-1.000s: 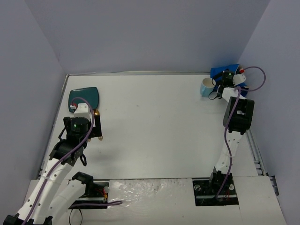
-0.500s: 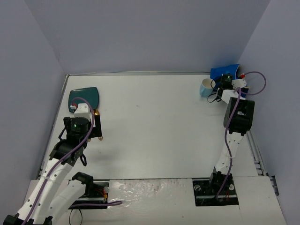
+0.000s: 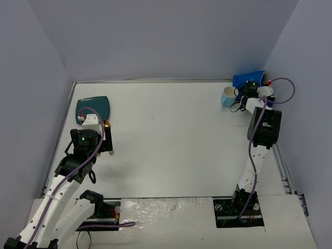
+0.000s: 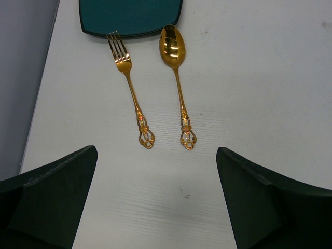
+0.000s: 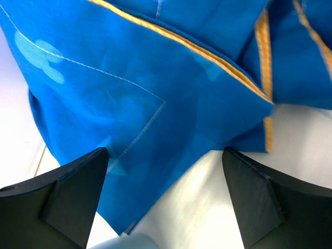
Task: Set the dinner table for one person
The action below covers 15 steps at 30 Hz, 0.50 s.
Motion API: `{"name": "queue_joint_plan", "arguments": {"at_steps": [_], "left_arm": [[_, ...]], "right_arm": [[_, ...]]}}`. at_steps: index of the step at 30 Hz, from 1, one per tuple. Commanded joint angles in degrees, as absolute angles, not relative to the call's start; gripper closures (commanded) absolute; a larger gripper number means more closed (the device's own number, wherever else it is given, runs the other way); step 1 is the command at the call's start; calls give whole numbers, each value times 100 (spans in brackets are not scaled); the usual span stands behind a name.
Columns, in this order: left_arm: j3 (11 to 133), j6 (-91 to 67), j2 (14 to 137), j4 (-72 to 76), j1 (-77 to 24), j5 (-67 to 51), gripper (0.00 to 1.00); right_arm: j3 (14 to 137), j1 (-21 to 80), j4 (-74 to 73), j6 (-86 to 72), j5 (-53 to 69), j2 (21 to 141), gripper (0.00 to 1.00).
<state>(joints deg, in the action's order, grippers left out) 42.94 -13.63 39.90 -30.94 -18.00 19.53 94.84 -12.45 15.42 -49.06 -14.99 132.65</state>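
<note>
Plain lavender walls box in the dinner table [image 3: 171, 135], which is a big flat white top that fills most of the overhead view, with both arm bases bolted at its near edge.

Far left, near the wall, sits a dark teal plate [image 4: 129, 15] with rounded corners. Just below it a gold fork [image 4: 132, 93] and a gold spoon [image 4: 176, 72] lie side by side, heads toward the plate and fancy handles pointing back at the arm. The spoon bowl looks like it touches the plate edge. The fork tines are right at it too.

The left gripper [image 4: 155, 150] hangs over the handle ends with its jaws spread wide, nothing between them.

The middle of the table is bare white.

Over at the far right corner there's a pale blue cup [image 3: 227, 96], and just beside it a rumpled blue placemat [image 5: 129, 78] with yellow trim and light mouse-head shapes. The right gripper [image 5: 165, 150] is right over that cloth, fingers apart on either side of a fold, not pinching it as far as I can see.
</note>
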Motion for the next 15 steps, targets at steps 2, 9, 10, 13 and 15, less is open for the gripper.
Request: {"name": "queue_joint_plan", "arguments": {"at_steps": [2, 9, 10, 13, 15], "left_arm": [[4465, -1283, 4027, -2786, -1811, 2011, 3], [4474, -1278, 4066, -2795, -1805, 2013, 3], [4474, -1282, 4062, -2795, -1809, 2013, 3], [4474, -1275, 4060, -2778, -1811, 2013, 3], [4474, -1282, 4053, -2777, -1811, 2013, 3]], "right_arm": [[9945, -1310, 1758, -4887, -1321, 13491, 26], [10253, -1373, 1758, -4840, -1206, 13679, 68], [10291, -1385, 1758, -4814, -1176, 13683, 76], [10330, -1406, 1758, -4704, -1236, 13584, 93], [10264, -1406, 1758, -4623, -1302, 13430, 99]]}}
